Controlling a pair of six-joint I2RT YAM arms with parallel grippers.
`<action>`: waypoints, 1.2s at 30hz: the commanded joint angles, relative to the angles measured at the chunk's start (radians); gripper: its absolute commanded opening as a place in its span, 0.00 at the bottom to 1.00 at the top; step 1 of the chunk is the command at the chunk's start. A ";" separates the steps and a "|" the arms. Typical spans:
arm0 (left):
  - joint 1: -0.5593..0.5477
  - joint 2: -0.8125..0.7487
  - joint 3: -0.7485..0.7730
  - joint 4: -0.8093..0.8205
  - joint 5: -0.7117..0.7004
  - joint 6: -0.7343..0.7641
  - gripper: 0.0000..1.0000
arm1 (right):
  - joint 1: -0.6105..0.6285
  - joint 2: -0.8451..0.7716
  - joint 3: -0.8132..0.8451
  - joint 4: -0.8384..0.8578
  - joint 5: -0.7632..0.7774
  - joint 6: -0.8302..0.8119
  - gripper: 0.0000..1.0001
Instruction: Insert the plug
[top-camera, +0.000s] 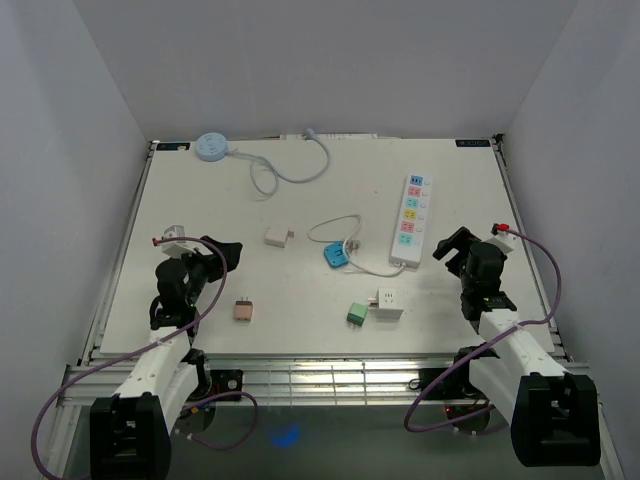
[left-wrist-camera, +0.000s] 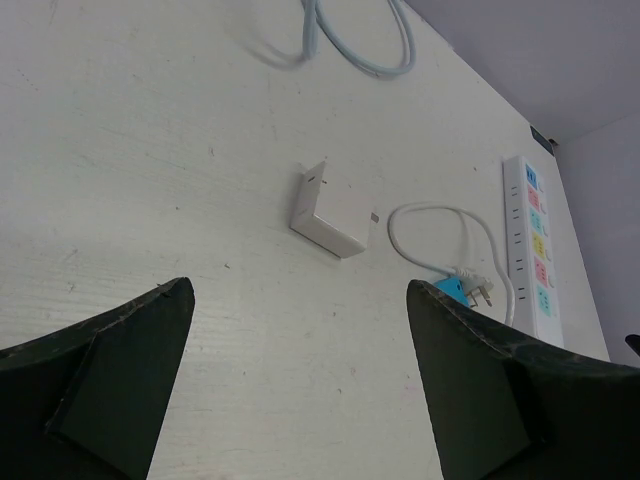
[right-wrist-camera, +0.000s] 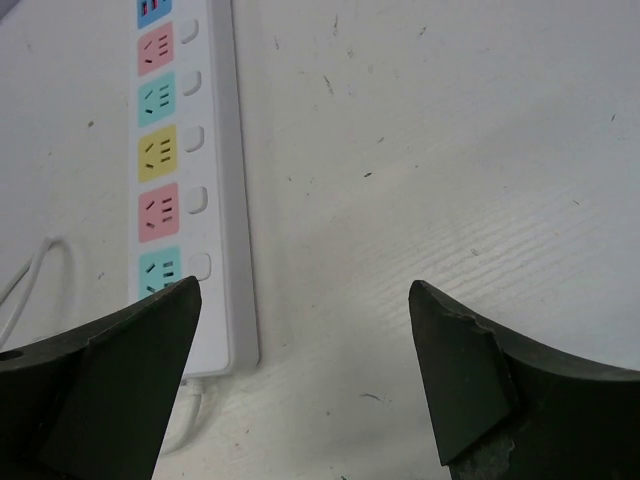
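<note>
white first: seeing the pale surface (top-camera: 200, 200) bearing everything. finding the power strip (top-camera: 411, 220) lying toward the right, coloured sockets facing up. seeing the right hand (top-camera: 452, 247) hovering just right of its near end, fingers spread apart and gripping nothing; the left hand (top-camera: 226, 254) hanging near the left side, likewise gaping and empty. spotting the white adapter (top-camera: 389, 303) near the strip's near end, the green plug (top-camera: 357, 314) just beside it, the pink plug (top-camera: 243, 310) lying alone near the left hand, well apart from the strip.
</note>
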 joint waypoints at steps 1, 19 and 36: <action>-0.003 -0.004 0.017 0.021 0.015 0.009 0.98 | -0.004 -0.004 -0.002 0.056 -0.026 -0.029 0.89; -0.006 0.088 0.052 0.064 0.090 0.020 0.98 | 0.002 0.149 0.079 0.068 -0.236 -0.110 0.89; -0.307 0.601 0.423 -0.095 -0.205 0.274 0.98 | 0.014 0.224 0.124 0.056 -0.261 -0.127 0.89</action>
